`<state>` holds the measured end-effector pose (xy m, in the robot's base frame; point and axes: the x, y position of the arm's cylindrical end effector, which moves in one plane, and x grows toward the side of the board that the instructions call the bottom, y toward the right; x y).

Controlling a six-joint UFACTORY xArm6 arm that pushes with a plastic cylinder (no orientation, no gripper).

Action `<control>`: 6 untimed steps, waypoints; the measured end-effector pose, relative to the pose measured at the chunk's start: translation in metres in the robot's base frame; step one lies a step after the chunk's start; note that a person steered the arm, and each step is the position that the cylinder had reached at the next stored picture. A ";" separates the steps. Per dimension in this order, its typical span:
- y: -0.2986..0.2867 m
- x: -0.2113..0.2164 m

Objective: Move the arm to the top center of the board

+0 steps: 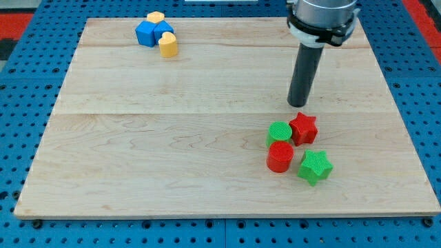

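My tip (298, 105) rests on the wooden board (172, 138) right of centre, at the end of a dark rod that comes down from the view's top right. It stands just above the red star block (303, 128), apart from it. Below that lie a green round block (280, 132), a red cylinder (280, 156) and a green star block (315, 167) in a tight cluster. At the view's top left sit a blue block (151, 32), a yellow block (156, 16) behind it and a yellow block (168, 45) in front.
The board lies on a blue perforated table (21, 83). The arm's wrist housing (322, 17) hangs over the board's top right edge. A red strip (422, 17) shows at the view's top right corner.
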<state>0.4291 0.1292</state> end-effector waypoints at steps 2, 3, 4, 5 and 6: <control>0.018 0.034; -0.012 -0.017; -0.011 -0.070; -0.003 -0.120; -0.032 -0.162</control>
